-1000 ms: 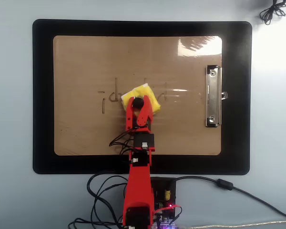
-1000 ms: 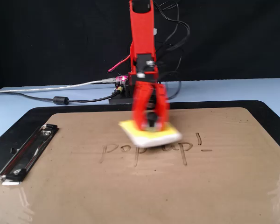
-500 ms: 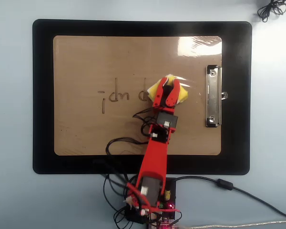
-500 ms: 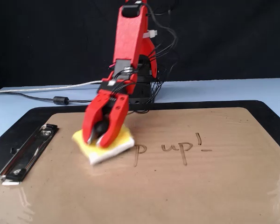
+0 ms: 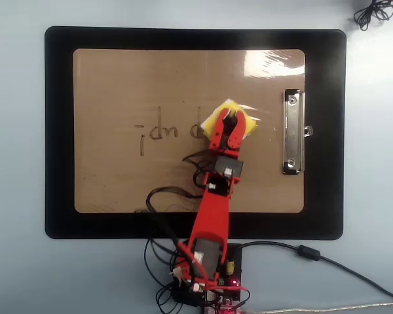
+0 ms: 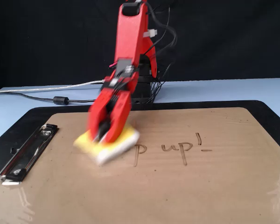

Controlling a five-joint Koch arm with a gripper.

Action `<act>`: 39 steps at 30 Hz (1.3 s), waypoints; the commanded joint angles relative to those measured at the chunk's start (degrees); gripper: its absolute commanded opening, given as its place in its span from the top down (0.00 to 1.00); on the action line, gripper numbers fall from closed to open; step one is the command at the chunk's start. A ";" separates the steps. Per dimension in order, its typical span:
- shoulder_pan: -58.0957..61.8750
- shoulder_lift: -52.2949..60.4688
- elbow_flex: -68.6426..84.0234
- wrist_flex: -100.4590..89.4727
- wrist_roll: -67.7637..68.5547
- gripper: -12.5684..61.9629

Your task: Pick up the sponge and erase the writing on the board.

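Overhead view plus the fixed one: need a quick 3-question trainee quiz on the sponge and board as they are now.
1. True or false: the gripper is shut on the sponge.
2. In the overhead view, which lies nearer the metal clip: (a) the sponge, (b) the writing left on the board?
3. Fill in: the board lies on a black ____.

Key: 1 true; 2 a; 3 mat. In the fixed view the fingers are motion-blurred over the sponge.

I see a pale blue table [image 5: 16,131] carrying a black mat [image 5: 59,131]. The arm's base [image 5: 209,288] and loose cables [image 5: 314,256] also lie on it.
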 commanded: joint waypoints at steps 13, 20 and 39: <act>-4.57 0.09 4.83 -2.81 -4.04 0.94; -9.67 21.71 27.16 -1.76 -4.31 0.93; -15.82 10.55 17.14 -0.53 -5.80 0.93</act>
